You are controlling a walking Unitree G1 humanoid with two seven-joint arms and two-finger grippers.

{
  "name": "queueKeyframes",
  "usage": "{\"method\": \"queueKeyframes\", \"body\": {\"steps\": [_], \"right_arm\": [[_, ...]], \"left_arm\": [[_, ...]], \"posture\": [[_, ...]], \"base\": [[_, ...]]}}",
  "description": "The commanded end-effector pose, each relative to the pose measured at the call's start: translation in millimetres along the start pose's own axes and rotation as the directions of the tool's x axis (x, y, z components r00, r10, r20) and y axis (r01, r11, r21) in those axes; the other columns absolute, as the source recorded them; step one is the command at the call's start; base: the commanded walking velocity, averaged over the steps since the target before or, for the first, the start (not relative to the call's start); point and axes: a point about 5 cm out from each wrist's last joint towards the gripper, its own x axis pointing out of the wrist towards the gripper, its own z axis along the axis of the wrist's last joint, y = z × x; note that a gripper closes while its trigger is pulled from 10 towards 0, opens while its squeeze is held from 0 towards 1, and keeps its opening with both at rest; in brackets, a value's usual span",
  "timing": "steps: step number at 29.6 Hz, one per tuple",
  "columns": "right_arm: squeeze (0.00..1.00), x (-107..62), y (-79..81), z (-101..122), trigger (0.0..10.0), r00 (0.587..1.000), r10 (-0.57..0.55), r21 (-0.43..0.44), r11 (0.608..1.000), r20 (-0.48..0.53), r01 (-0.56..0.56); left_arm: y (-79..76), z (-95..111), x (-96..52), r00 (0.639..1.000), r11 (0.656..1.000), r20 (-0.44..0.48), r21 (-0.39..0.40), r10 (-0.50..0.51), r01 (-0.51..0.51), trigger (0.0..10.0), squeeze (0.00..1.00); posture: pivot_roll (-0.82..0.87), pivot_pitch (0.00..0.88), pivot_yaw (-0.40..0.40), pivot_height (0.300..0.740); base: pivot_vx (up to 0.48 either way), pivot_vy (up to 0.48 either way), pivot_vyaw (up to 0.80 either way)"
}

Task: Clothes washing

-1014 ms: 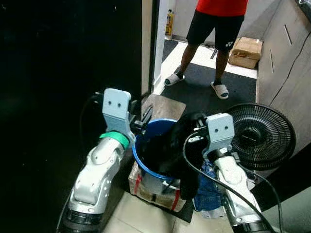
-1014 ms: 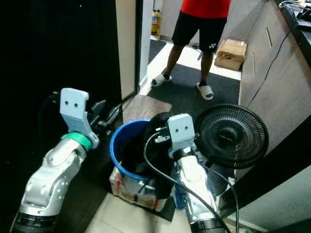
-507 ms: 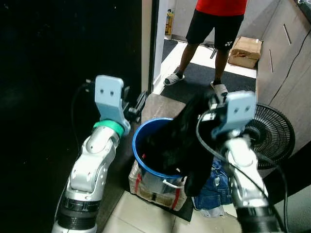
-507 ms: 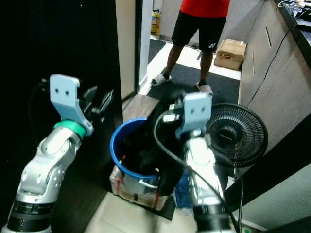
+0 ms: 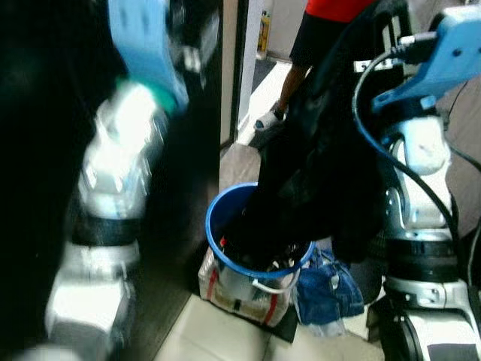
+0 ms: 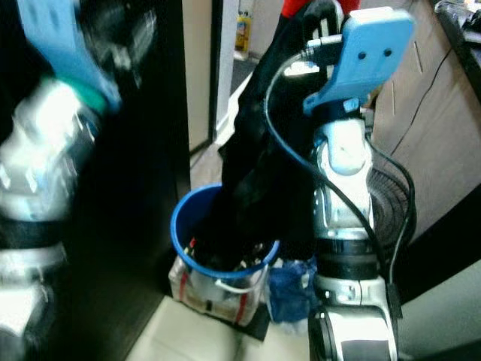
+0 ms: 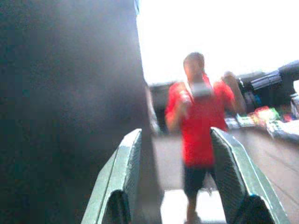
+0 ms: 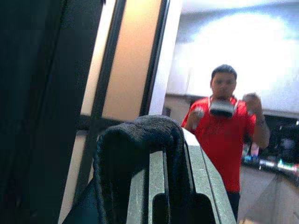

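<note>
Right gripper (image 8: 166, 186) raised high, fingers pinched on black garment (image 5: 316, 158), which hangs w/ lower end in blue bucket (image 5: 218, 233). Left gripper (image 7: 175, 177) up, blurred, fingers spread, holding nothing. Person (image 8: 224, 135) ahead.

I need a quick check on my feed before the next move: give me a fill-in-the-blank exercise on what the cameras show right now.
1. The right gripper is shut on a ____ garment held high.
2. The garment's lower end hangs into the ____ bucket.
3. The left gripper has its fingers ____, with nothing between them.
4. The person past the doorway wears a ____ shirt.

Missing words: black; blue; open; red
</note>
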Motion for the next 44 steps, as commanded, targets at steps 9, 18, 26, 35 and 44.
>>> {"method": "queueKeyframes", "body": {"steps": [9, 18, 26, 35, 44], "right_arm": [[0.00, 29.9, -16.9, 48.7, 10.0, 0.982, -0.017, -0.035, 0.999, 0.186, 0.024], [0.00, 49.2, -21.6, 67.8, 10.0, 0.969, 0.044, -0.095, 0.995, 0.244, -0.021], [0.00, 74.9, -28.1, 131.3, 10.0, 0.878, 0.046, -0.080, 0.997, 0.477, -0.009], [0.00, 90.2, -49.2, 202.4, 10.0, 0.725, -0.032, -0.064, 0.992, 0.688, 0.105], [0.00, 70.5, -31.6, 70.5, 10.0, 0.979, 0.056, -0.094, 0.995, 0.195, -0.038]], "left_arm": [[-19.2, -17.6, -7.4, 0.999, 0.994, -0.013, -0.098, -0.053, 0.051, 10.0, 0.00], [-45.4, -87.2, -71.3, 0.966, 0.976, -0.236, -0.211, -0.102, 0.052, 10.0, 0.00], [-63.9, -103.1, -103.4, 0.938, 0.964, -0.321, -0.260, -0.132, 0.046, 10.0, 0.00], [-75.8, -107.0, -118.2, 0.920, 0.963, -0.357, -0.261, -0.164, 0.071, 10.0, 0.00], [-70.8, -100.6, -120.9, 0.920, 0.963, -0.368, -0.267, -0.131, 0.031, 10.0, 0.00]], "posture": [[0.02, 0.035, 0.030, 0.740], [0.01, 0.048, 0.018, 0.740], [0.02, 0.056, 0.003, 0.740], [0.02, 0.065, 0.004, 0.740], [0.04, 0.066, -0.005, 0.740]], "base": [[0.000, 0.000, 0.00], [0.000, 0.000, 0.00], [0.000, 0.000, 0.00], [0.000, 0.000, 0.00], [0.000, 0.000, 0.00]]}}
